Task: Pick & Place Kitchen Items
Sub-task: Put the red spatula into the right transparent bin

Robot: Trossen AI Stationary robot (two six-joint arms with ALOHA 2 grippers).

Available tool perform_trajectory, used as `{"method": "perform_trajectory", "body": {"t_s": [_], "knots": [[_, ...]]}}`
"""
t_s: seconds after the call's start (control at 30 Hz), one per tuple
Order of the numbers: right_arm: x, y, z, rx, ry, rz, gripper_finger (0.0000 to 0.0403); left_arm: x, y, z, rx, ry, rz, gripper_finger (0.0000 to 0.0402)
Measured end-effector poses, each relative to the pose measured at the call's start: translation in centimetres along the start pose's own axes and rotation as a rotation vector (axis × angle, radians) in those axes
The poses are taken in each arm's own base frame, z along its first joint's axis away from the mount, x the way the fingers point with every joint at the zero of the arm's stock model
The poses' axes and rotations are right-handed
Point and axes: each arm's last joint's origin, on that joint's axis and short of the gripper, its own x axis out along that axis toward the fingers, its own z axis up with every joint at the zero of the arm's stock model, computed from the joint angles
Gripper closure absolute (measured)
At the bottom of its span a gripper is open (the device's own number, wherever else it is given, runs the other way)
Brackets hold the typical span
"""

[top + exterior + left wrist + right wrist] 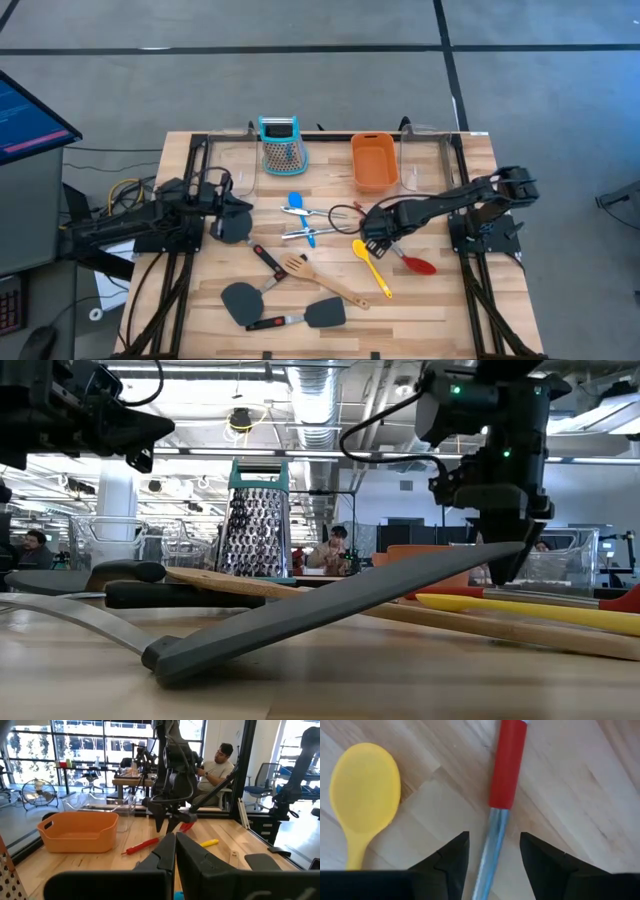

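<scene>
The kitchen items lie scattered on the wooden table [200, 300]. They are a red spoon [415, 264], a yellow spoon [372, 266], a blue spoon and silver tongs [303, 220], a wooden turner [322, 281] and black spatulas [242, 300]. My right gripper [374, 243] points down, open, over the red spoon's handle. In the right wrist view its fingers [455, 852] stand on either side of the spoon's silver shaft [496, 822], apart from it. The yellow spoon's bowl [365, 780] lies beside them. My left gripper [228, 222] waits at the table's left, shut and level.
An orange tub [374, 162] and a teal-topped box grater [281, 146] stand at the far edge. Clear bins [425, 160] flank them. A black spatula [330, 610] lies near the front edge. A person [217, 767] sits beyond the table.
</scene>
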Motion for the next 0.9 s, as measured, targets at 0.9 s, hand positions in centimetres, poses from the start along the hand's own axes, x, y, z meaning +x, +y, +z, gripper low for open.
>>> {"method": "perform_trajectory", "body": {"t_s": [0.9], "knots": [[2.4, -0.4, -1.0, 0.027, -0.026, 0.051, 0.0255, 0.6, 0.2, -0.4, -0.016, 0.043, 0.006, 0.0399]]}}
